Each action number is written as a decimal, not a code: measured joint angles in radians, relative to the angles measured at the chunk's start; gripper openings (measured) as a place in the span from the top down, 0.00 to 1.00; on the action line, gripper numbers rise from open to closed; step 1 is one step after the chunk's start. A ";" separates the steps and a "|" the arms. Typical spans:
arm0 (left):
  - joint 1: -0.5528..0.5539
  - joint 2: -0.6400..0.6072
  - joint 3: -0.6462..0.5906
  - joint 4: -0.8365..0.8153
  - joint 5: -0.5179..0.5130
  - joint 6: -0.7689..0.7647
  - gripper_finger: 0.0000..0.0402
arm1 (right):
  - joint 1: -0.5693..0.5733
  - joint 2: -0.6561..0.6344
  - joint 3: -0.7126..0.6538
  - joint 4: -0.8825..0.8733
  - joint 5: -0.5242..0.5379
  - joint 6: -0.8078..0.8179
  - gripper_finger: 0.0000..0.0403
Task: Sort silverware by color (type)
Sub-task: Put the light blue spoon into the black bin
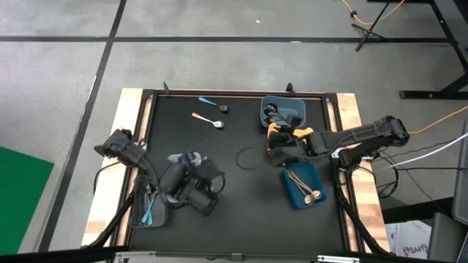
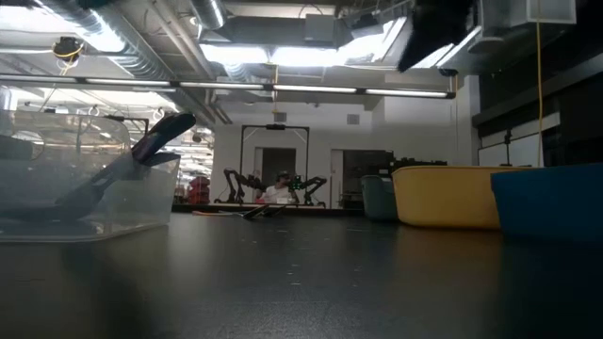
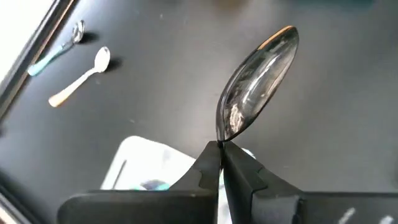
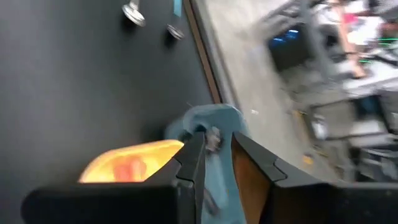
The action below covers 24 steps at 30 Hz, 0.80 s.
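Above the clear plastic tray (image 1: 150, 208) at the desk's (image 1: 241, 183) near-left, the left end effector (image 3: 221, 163) is clenched on a dark glossy metal spoon (image 3: 255, 84), next requiring lowering and release; the right end effector (image 4: 214, 152) stands released over the trays opposite.

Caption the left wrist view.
Shut left gripper pinching a shiny dark metal spoon by its handle above the black table.

No legible text, label, brand, number or sign is found in any of the four views. In the high view, printed marks are seen on a white box (image 1: 447, 237) at the lower right corner of the picture, but they cannot be read. No lettering is shown on the bench (image 1: 241, 190) or on its trays.
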 joint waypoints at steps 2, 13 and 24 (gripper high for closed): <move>-0.043 0.000 0.000 0.000 -0.005 -0.083 0.99 | -0.034 0.000 0.000 0.084 -0.072 -0.073 0.82; -0.212 -0.002 -0.140 0.000 0.119 -0.639 0.99 | -0.197 0.002 0.000 0.454 -0.563 -0.314 0.82; -0.334 -0.064 -0.332 0.000 0.334 -1.008 0.99 | -0.268 0.002 0.000 0.540 -0.634 -0.314 0.82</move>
